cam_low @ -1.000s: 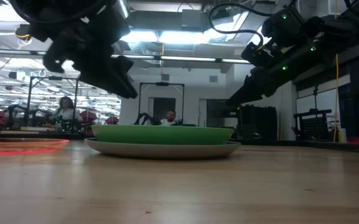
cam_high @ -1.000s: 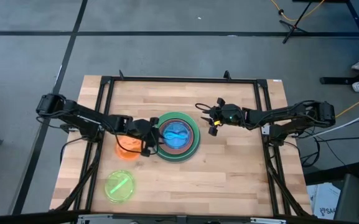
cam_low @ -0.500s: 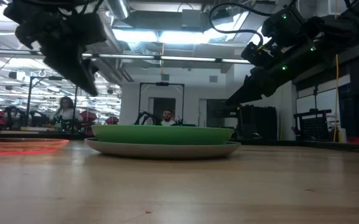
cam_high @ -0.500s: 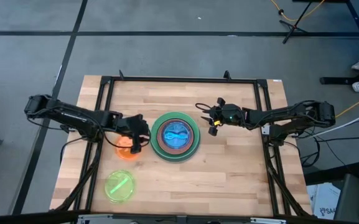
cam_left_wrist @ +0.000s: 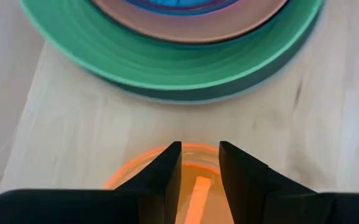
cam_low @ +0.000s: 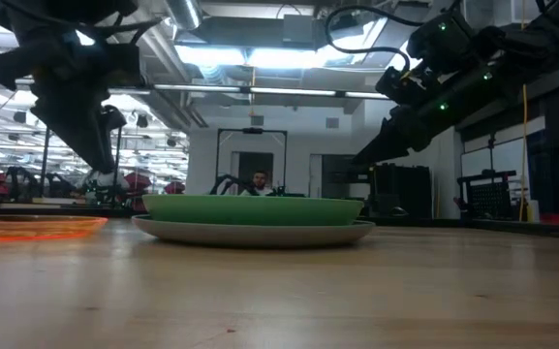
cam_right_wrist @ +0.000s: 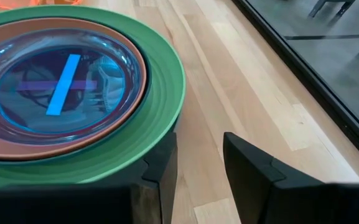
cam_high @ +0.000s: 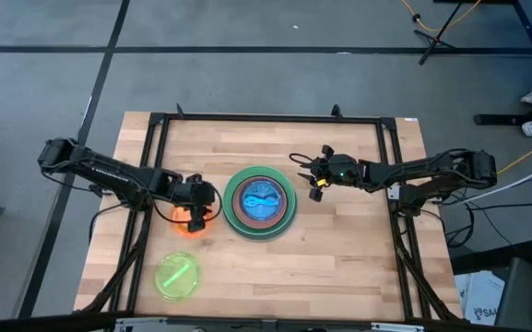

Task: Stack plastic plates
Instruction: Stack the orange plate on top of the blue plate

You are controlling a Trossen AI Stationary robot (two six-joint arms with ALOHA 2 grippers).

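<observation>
A stack of plates point(cam_high: 261, 205) rests on the table's middle: a grey one at the bottom point(cam_low: 255, 233), then light green point(cam_left_wrist: 167, 62), terracotta, and translucent cyan on top point(cam_right_wrist: 55, 81). A small orange plate point(cam_high: 184, 228) lies flat on the table to the stack's left. My left gripper point(cam_high: 196, 219) hangs open above it, pointing down, its fingertips point(cam_left_wrist: 199, 149) over the plate's rim nearest the stack and clear of it in the low view point(cam_low: 100, 165). A yellow-green plate point(cam_high: 179, 275) lies near the front left. My right gripper point(cam_high: 315, 184) waits open in the air beside the stack's right rim.
A black frame point(cam_high: 266, 118) runs around the table's far and side edges. Bare wood lies in front of the stack and toward the right. People sit in the room beyond the table's far edge point(cam_low: 260, 182).
My left gripper has drawn back from the stack's left rim toward the table's left edge, come over the orange plate, tipped from a slant to nearly straight down, and sunk a little. The plates have stayed where they were.
</observation>
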